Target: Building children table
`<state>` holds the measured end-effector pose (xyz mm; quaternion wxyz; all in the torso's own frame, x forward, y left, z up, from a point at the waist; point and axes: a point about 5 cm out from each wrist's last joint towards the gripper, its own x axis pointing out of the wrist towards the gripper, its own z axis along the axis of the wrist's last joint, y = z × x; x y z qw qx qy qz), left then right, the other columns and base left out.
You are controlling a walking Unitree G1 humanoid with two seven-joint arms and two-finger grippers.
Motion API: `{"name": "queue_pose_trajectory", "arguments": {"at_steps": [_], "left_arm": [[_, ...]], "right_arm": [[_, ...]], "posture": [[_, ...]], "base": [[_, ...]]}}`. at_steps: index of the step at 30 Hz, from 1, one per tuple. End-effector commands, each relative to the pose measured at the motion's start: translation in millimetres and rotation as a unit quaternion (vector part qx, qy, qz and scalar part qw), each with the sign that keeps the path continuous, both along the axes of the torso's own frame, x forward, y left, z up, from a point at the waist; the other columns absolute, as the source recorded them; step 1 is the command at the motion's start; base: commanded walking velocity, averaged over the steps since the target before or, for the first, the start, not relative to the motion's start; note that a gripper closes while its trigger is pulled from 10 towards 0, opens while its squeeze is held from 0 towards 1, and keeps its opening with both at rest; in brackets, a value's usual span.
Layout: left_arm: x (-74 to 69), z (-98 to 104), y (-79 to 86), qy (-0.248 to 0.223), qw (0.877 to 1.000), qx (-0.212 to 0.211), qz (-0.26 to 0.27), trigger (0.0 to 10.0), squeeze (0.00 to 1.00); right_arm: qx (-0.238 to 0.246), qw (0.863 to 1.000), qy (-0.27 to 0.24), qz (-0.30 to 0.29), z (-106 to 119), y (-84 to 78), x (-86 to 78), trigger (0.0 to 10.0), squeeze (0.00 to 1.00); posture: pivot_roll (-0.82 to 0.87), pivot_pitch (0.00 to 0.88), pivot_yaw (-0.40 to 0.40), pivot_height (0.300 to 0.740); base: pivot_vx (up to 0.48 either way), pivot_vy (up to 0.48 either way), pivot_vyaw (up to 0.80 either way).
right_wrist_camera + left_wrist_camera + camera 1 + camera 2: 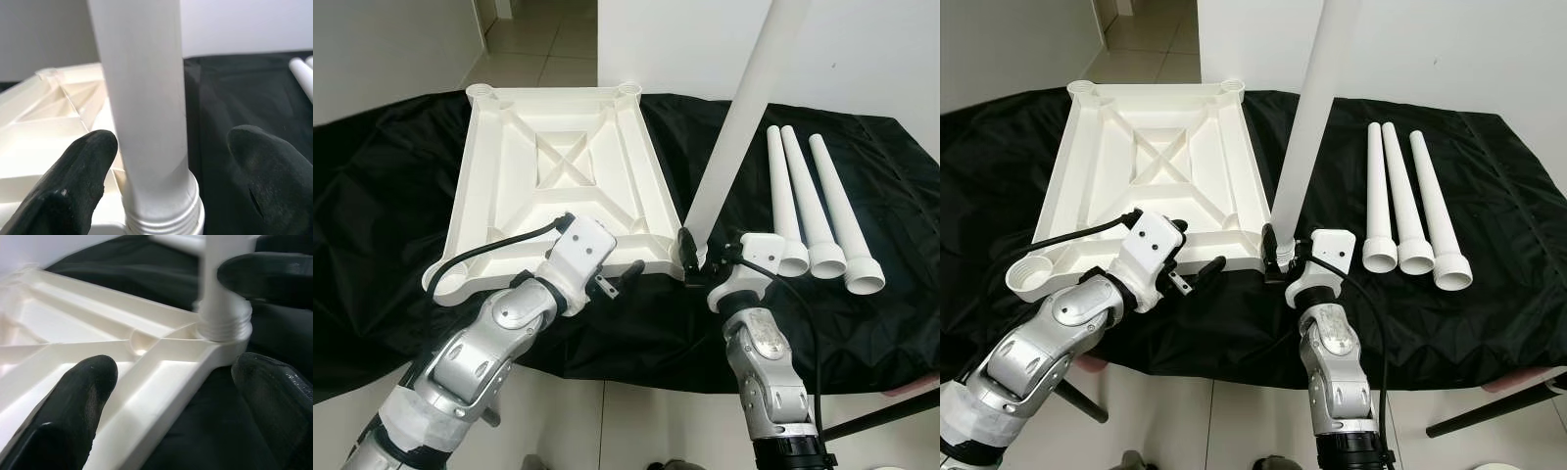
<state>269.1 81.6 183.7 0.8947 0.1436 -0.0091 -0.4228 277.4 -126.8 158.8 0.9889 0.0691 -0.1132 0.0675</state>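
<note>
Head eyes look down; wrist cameras closely share the leg socket (222, 328).

Black cloth (382, 196) spread across the work surface, pale tiled floor (533, 44) and white walls (382, 49) beyond.

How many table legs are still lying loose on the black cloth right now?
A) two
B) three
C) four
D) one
B: three loose legs lie side by side on the black cloth, while a fourth leg stands upright in the tabletop's near corner socket, between the right tool's open fingers.
</note>
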Motion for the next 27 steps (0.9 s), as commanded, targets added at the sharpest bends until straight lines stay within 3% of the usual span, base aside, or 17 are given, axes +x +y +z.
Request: {"name": "queue_pose_trajectory", "arguments": {"at_steps": [1,5,7,12,27], "left_arm": [[8.4,-1,13.2,0.022,1.000,-0.003,0.010,10.0,0.00],[14.9,-3,20.1,0.036,0.999,-0.002,0.036,10.0,0.00],[20.1,-12,25.5,0.050,0.997,0.024,0.056,10.0,0.00],[23.7,-16,26.1,0.054,0.996,0.031,0.065,10.0,0.00],[47.8,-49,33.6,0.138,0.977,0.110,0.119,10.0,0.00]], "right_arm": [[-0.010,1.000,0.005,0.015,-7,-2.6,-9.6,10.0,0.00],[-0.016,1.000,0.009,0.024,-10,-4.3,-13.7,10.0,0.00],[-0.026,0.999,0.013,0.034,-15,-9.4,-19.6,10.0,0.00],[-0.028,0.998,0.015,0.046,-18,-12.3,-20.8,10.0,0.00],[-0.029,0.998,-0.013,0.046,-7,-18.5,-6.9,10.0,0.00]], "posture": [[-0.04,0.095,-0.001,0.740],[-0.05,0.098,0.007,0.740],[-0.05,0.098,0.011,0.740],[-0.06,0.099,0.012,0.740],[-0.08,0.091,0.054,0.740]], "base": [[0.000,0.000,0.00],[0.000,0.000,0.00],[0.000,0.000,0.00],[0.000,0.000,0.00],[0.000,0.000,0.00]]}}
